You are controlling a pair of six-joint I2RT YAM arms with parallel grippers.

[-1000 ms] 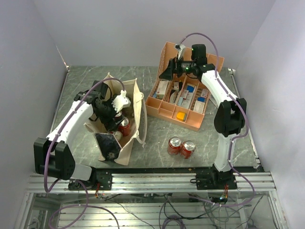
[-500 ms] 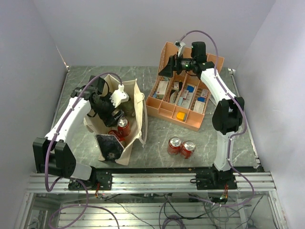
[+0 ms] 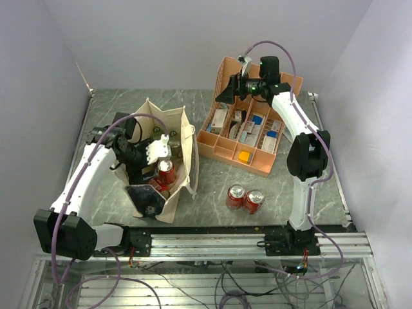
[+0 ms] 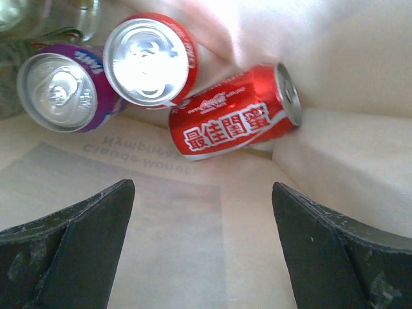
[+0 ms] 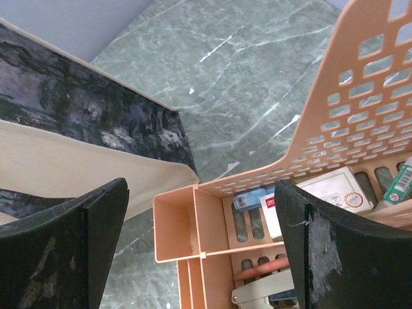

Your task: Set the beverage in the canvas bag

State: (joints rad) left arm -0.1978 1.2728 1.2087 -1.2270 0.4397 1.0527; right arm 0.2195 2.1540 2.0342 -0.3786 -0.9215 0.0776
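We are looking at the canvas bag, which is standing open on the table with our left gripper reaching down inside it. Its dark mottled panel is facing the arm bases.

In the left wrist view, the left gripper is hanging spread wide and is gripping nothing. Just ahead of its fingertips, a red can lying on its side is resting on the bag's floor. Ahead and to the left, an upright red can is touching the lying one. A purple can is standing further left against the upright one. All three drinks are sitting inside the bag, clear of the fingers.

Outside the bag, a red can on the table is standing with a second table can touching it. Both are well apart from either gripper.

Our right gripper is hovering above the far corner of the orange-pink organizer. In its wrist view the right gripper is also spread apart and is carrying nothing. The organizer's perforated wall is lying below and to its right. The bag's dark end is lying below and to its left.
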